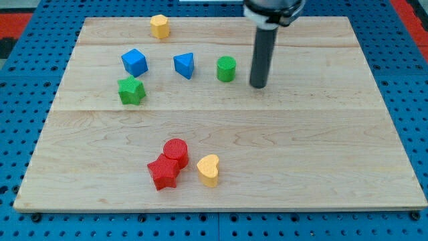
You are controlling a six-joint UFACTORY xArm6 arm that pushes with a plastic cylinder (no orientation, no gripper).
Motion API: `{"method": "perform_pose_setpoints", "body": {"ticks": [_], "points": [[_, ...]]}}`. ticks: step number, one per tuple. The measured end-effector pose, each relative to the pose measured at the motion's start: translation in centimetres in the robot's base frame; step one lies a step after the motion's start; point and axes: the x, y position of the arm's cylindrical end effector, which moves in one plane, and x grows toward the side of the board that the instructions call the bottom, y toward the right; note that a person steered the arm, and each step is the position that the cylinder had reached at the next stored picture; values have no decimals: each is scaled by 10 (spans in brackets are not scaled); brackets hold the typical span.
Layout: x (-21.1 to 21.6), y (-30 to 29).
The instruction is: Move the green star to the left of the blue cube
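The green star (132, 90) lies on the wooden board at the upper left, just below and slightly left of the blue cube (134, 62). The two are close but apart. My tip (258, 85) stands on the board right of centre near the top, far to the right of both. It is just right of a green cylinder (226, 69) and touches no block.
A blue triangular block (184, 65) sits between the blue cube and the green cylinder. A yellow hexagonal block (159, 26) is near the top edge. A red cylinder (176, 152), a red star (164, 173) and a yellow heart (208, 169) cluster near the bottom.
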Motion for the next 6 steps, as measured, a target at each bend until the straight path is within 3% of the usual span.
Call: {"method": "perform_pose_setpoints", "body": {"ticks": [2, 3, 5, 6], "points": [[10, -246], [-18, -295], [54, -292], [53, -356]]}}
